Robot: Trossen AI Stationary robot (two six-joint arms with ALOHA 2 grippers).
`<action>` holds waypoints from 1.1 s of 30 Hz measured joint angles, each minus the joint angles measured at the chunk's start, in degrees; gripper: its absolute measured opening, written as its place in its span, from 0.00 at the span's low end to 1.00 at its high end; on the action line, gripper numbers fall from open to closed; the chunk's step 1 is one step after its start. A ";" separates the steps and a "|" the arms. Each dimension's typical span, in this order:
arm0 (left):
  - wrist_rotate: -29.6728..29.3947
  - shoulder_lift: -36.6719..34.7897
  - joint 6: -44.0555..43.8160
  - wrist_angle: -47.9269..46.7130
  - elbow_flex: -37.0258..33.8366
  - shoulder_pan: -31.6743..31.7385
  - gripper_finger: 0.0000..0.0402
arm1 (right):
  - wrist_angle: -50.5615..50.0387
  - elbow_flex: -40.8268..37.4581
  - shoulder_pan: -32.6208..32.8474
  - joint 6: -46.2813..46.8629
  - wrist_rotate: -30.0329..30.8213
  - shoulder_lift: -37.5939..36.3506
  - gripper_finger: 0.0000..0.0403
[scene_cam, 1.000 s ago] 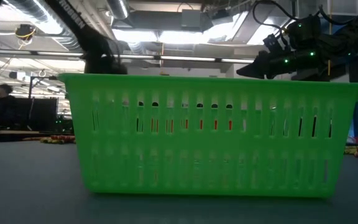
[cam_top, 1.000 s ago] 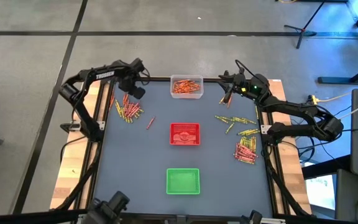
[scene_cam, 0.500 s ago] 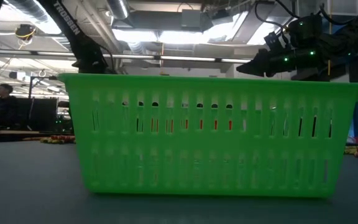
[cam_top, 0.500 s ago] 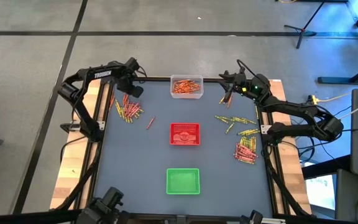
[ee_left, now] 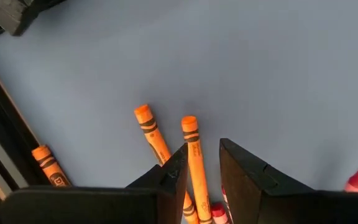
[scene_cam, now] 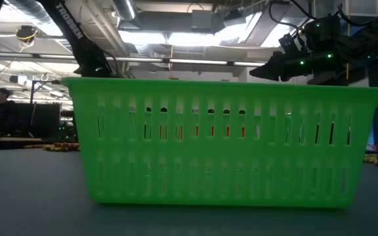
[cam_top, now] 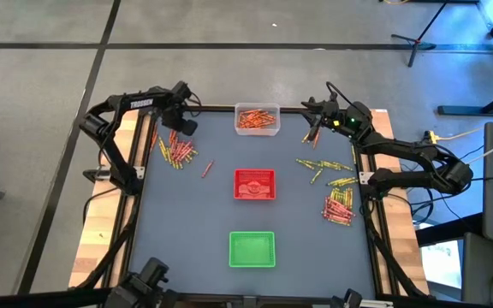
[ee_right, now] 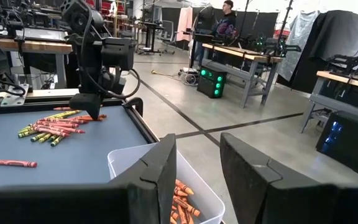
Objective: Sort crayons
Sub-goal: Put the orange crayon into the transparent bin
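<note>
Now | left gripper (ee_left: 196, 163) has shifted onto the left crayon pile (cam_top: 176, 147), fingers narrowing around an orange crayon (ee_left: 193, 162), not clearly clamped | right gripper (ee_right: 196, 163) waits half-open by clear tray (cam_top: 257, 119) | meaning: pick starting, orange goes to tray.

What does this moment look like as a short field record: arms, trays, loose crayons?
left gripper: low over the left crayon pile, fingers astride an orange crayon
right gripper: raised near the clear tray, nothing between its fingers
clear tray: holds orange crayons, far edge of table
red tray: centre of table
green tray: near edge of table
right crayon pile: by the table's right edge, mixed colours
</note>
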 joint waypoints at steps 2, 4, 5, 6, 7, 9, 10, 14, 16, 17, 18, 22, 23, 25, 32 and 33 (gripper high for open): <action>0.10 0.04 -0.15 0.04 -0.36 0.40 0.19 | 0.04 0.00 0.00 0.00 0.00 0.00 0.31; 0.23 0.04 -0.23 0.32 -0.38 0.48 0.19 | 0.06 0.00 0.00 0.00 -0.02 0.00 0.31; 0.39 0.04 -0.23 0.27 -0.38 0.45 0.19 | 0.07 0.00 0.00 0.00 -0.10 0.00 0.31; 0.56 0.04 -0.23 0.23 -0.40 0.41 0.19 | 0.08 0.00 0.00 0.00 -0.13 0.00 0.31; 0.60 0.05 -0.24 0.24 -0.40 0.36 0.19 | 0.12 0.00 0.00 0.01 -0.13 0.00 0.31; 0.79 0.66 -0.35 0.17 -0.40 0.34 0.19 | 0.11 0.00 0.00 0.02 -0.13 0.00 0.31; 1.31 1.32 -0.44 -0.21 -0.40 0.35 0.19 | 0.11 0.00 0.00 0.01 -0.13 0.00 0.31; 1.99 4.34 -0.47 -2.54 1.04 -0.12 0.17 | 0.11 0.00 0.00 0.02 -0.15 0.00 0.31; 0.88 5.16 -0.86 -3.17 1.58 -0.45 0.15 | 0.15 0.00 0.00 0.02 -0.15 0.00 0.31; 0.84 5.48 -0.96 -3.54 1.91 -0.56 0.15 | 0.15 0.00 0.00 0.02 -0.17 0.00 0.31; 0.98 5.53 -0.97 -3.64 1.95 -0.57 0.14 | 0.21 0.00 0.02 0.02 -0.17 0.00 0.31; 1.23 5.61 0.84 -3.78 1.92 -0.59 0.12 | 0.26 0.00 0.02 0.02 -0.16 0.00 0.31; 1.21 5.62 1.23 -3.81 1.90 -0.59 0.11 | 0.26 0.00 0.01 0.02 -0.16 0.00 0.31; 0.99 5.64 1.38 -3.81 1.90 -0.59 0.10 | 0.26 0.00 0.02 0.02 -0.17 0.00 0.31; -0.06 4.89 2.90 -4.14 2.59 -0.67 0.03 | 0.15 0.00 0.02 0.02 -0.17 0.00 0.31; -0.20 4.40 2.98 -4.16 2.85 -0.91 0.02 | 0.17 0.00 0.02 0.02 -0.17 0.00 0.31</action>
